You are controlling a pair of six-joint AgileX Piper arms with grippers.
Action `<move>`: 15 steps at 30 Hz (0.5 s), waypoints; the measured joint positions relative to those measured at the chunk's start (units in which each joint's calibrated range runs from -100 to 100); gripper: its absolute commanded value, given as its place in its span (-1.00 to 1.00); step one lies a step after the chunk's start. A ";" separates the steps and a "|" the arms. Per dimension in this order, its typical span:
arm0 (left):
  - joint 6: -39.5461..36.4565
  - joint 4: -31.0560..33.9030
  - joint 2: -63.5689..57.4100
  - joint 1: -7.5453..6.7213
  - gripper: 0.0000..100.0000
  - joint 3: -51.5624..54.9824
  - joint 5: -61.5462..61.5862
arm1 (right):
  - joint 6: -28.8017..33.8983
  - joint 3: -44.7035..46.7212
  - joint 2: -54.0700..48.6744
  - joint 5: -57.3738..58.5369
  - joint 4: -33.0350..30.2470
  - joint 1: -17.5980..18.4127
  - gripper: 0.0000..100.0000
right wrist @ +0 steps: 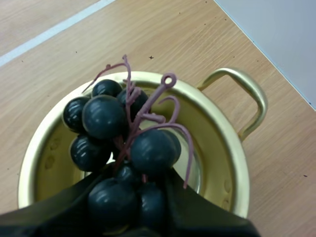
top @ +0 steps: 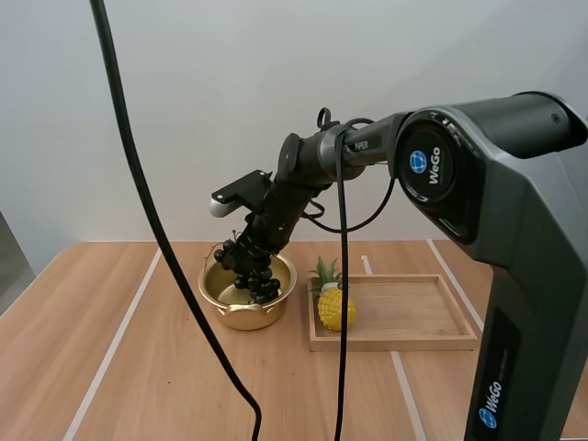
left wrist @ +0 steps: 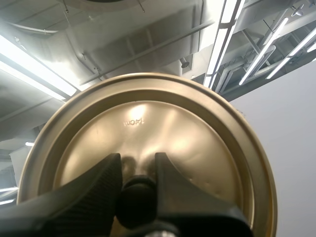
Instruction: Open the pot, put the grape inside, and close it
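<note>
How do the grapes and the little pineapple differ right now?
The grapes are near-black; the pineapple is yellow with green leaves. The grapes hang in the right pincer over the open pot; the pineapple stands upright in the wooden tray. Both are fruit.

The golden pot point(top: 241, 308) stood open left of middle on the table point(top: 138, 367), a loop handle at its rim. The bunch of grapes point(right wrist: 123, 148), dark with purplish stems, hung over its mouth. The golden lid point(left wrist: 163, 128) was held aloft by its black knob point(left wrist: 137, 197).
</note>
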 measured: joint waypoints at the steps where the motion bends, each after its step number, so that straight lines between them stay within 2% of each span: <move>1: 0.00 0.00 0.00 0.00 -1.00 0.00 0.00 | 0.00 0.00 0.00 0.49 -0.88 0.00 -1.00; 6: 0.00 0.00 0.00 0.00 -1.00 0.00 0.00 | 0.00 -0.15 0.09 2.27 -3.22 0.00 -1.00; 15: 0.00 0.00 0.00 0.00 -1.00 0.00 0.00 | 0.00 -0.67 4.24 0.60 -3.19 0.00 -1.00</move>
